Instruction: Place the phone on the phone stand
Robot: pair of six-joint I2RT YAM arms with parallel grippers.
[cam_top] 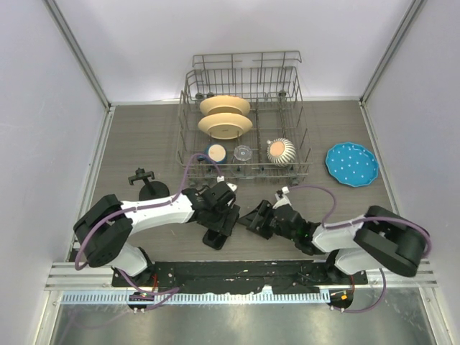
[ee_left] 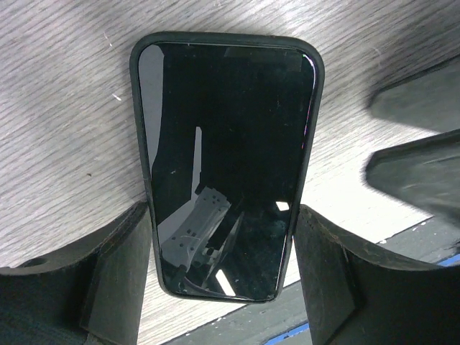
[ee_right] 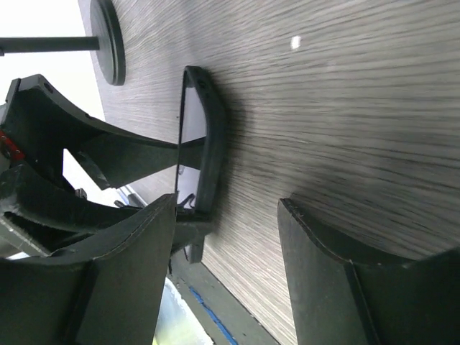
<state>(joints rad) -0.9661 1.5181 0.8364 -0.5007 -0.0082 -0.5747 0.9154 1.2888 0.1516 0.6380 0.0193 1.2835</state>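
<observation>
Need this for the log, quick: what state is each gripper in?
Left gripper: closed on the phone.
Right gripper: open, holding nothing.

Both arms reach inward, wrists low near the table's near centre.
The left gripper [cam_top: 219,231] points downward, its fingers [ee_left: 327,280] pressed against both long edges of the phone [ee_left: 226,144]. The right gripper [cam_top: 254,219] faces it, just beside, jaws standing apart.

Wood-grain table [cam_top: 144,136] with dish rack [cam_top: 244,70], blue plate [cam_top: 351,164], phone stand [cam_top: 153,190].
</observation>
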